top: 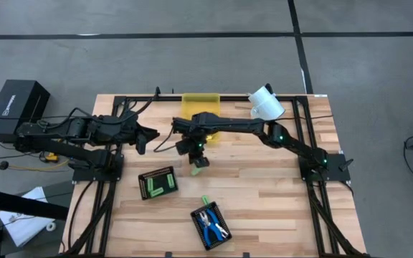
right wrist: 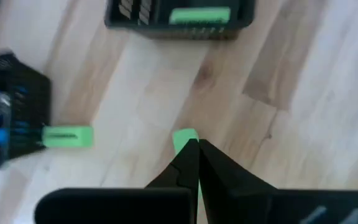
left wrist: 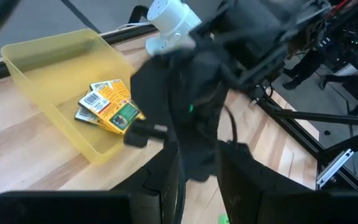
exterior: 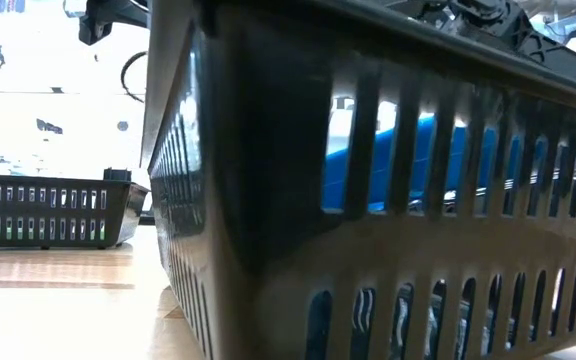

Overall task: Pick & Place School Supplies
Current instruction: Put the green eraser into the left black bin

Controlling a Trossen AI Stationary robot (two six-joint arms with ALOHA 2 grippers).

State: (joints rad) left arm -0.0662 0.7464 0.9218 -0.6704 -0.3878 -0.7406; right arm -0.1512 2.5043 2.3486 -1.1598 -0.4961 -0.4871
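right gripper [right wrist: 194,149]: mid-bench, jaws shut, empty, above a green stick [right wrist: 184,138] | left gripper [top: 147,136]: near left edge, jaws part-open, empty | yellow boxes [left wrist: 107,106]: in yellow bin [top: 201,106] at far edge | scissors [top: 211,225]: in near-edge tray [top: 196,218]

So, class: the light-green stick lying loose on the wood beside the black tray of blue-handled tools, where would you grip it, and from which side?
Grip the light-green stick across its narrow middle, coming straight down from above. It lies flat on the wooden table, long sides clear; one end sits against the black slotted tray.
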